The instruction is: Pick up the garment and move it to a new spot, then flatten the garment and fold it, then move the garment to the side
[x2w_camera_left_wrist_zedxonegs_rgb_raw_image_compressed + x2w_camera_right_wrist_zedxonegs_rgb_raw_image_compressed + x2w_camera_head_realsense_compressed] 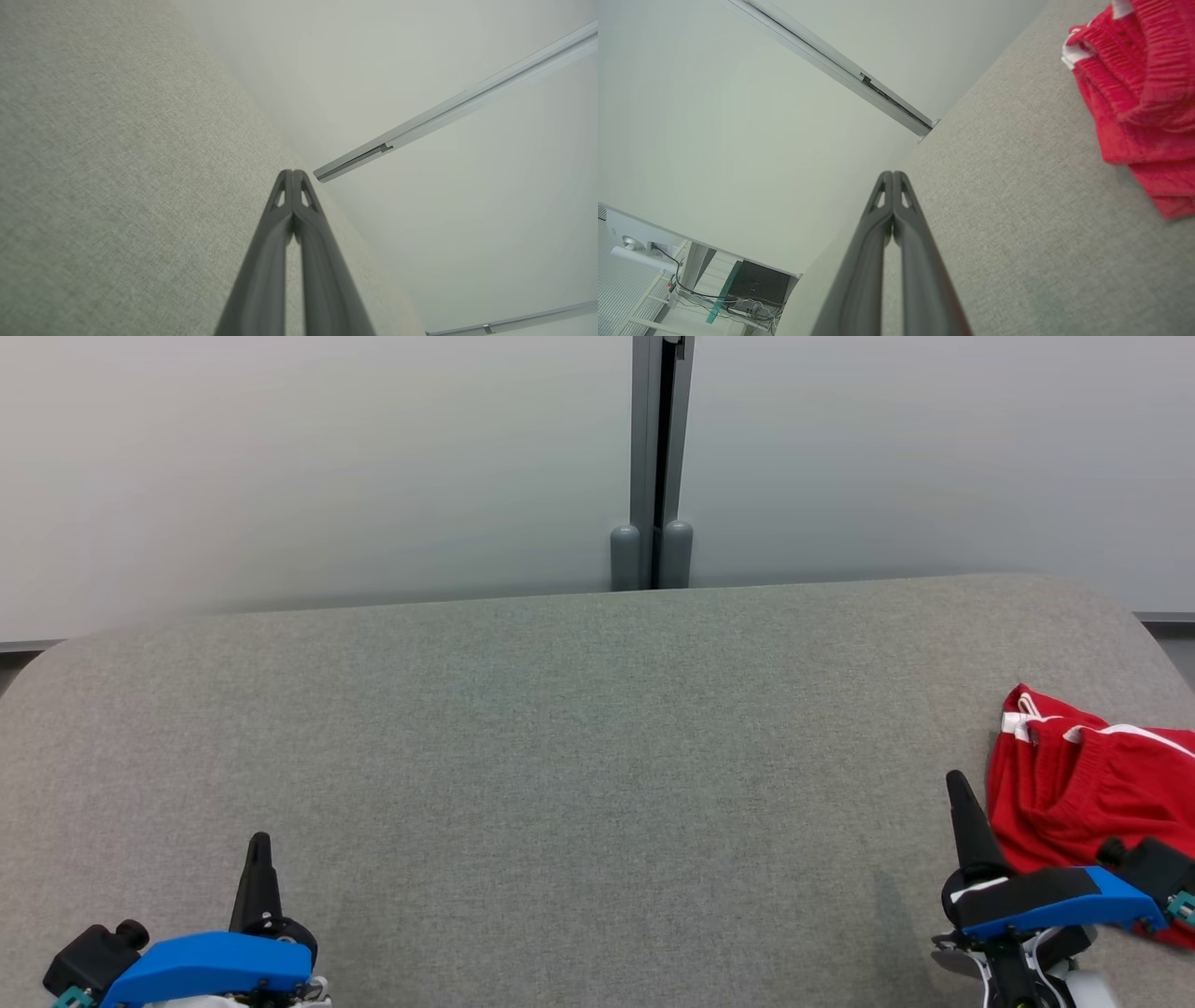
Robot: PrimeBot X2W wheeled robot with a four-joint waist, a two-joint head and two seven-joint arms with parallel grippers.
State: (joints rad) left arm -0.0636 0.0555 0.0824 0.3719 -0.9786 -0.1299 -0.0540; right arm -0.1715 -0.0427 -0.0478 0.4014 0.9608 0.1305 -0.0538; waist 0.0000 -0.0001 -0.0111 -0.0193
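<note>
The garment (1088,793) is red with white trim and lies loosely folded at the right edge of the grey fabric surface (579,756); in the right wrist view the garment (1143,93) fills the upper right. My right gripper (959,789) is shut and empty, just left of the garment and apart from it. Its closed tips (892,175) point along the surface toward the wall. My left gripper (259,845) sits at the lower left, far from the garment, shut with nothing in it, its tips (293,172) pressed together above the fabric.
A pale wall with a grey vertical post (653,457) stands right behind the surface's far edge. The surface's corners are rounded. A desk with cables and a dark box (756,284) shows off to one side in the right wrist view.
</note>
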